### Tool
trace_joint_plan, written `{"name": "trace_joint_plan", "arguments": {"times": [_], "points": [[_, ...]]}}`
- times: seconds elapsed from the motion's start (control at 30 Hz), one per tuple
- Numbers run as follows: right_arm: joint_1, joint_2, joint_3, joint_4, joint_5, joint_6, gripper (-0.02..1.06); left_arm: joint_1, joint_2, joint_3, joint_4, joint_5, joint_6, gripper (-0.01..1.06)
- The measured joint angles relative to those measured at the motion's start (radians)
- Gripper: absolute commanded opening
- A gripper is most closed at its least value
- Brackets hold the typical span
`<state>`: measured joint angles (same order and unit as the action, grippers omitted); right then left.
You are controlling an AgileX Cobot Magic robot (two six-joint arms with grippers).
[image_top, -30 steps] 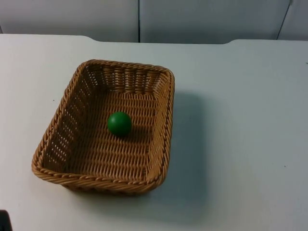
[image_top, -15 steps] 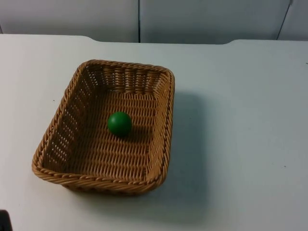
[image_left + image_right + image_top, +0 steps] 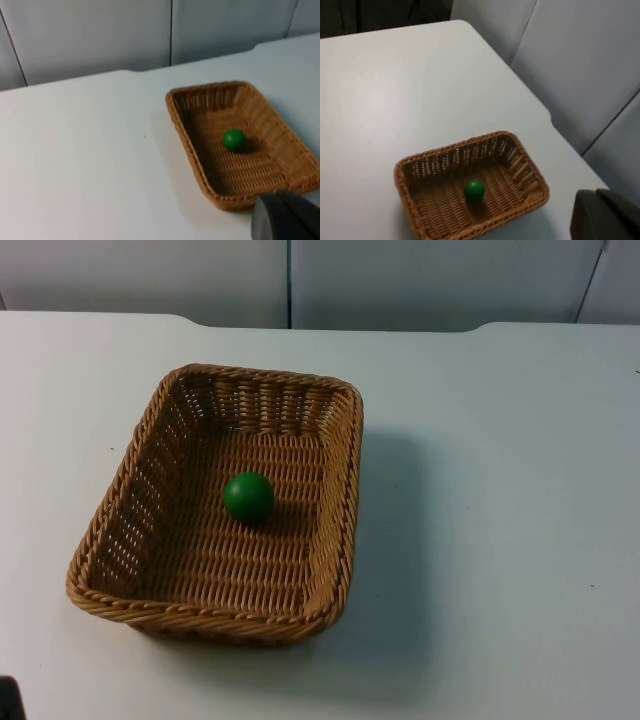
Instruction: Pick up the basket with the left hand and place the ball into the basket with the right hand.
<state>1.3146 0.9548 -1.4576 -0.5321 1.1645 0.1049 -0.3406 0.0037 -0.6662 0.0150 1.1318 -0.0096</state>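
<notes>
The white table (image 3: pixel 500 490) extended to the grey partition wall (image 3: pixel 420 280) and carried a single woven item. The brown wicker basket (image 3: pixel 150 590) rested flat on the table, standing free, with no arm or finger touching it. The green ball (image 3: pixel 248 496) lay inside the basket, on its woven floor near the middle, apart from all four walls.

Both arms were moving, well back from the basket. The left gripper (image 3: pixel 286 216) was seen as a black fingertip in the left wrist view; the basket (image 3: pixel 190 130) sat on the table ahead of it, with the ball (image 3: pixel 233 139) beyond the nearest rim. Whether its fingers were apart or together cannot be told. The right gripper (image 3: pixel 605 214) was likewise seen as a black fingertip, high above the table, with the basket (image 3: pixel 405 190) and ball (image 3: pixel 474 190) well ahead of and below it; its fingers were also together.
</notes>
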Motion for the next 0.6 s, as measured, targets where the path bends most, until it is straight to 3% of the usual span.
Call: {"name": "trace_joint_plan", "arguments": {"times": [0.17, 0.6], "points": [[0.000, -0.006, 0.000, -0.111, -0.028, 0.003, 0.00, 0.000, 0.000, 0.095, -0.002, 0.007, 0.017, 0.00], [0.000, -0.031, 0.000, -0.101, -0.032, 0.021, 0.00, 0.000, 0.000, 0.143, -0.020, -0.027, 0.027, 0.00]]}}
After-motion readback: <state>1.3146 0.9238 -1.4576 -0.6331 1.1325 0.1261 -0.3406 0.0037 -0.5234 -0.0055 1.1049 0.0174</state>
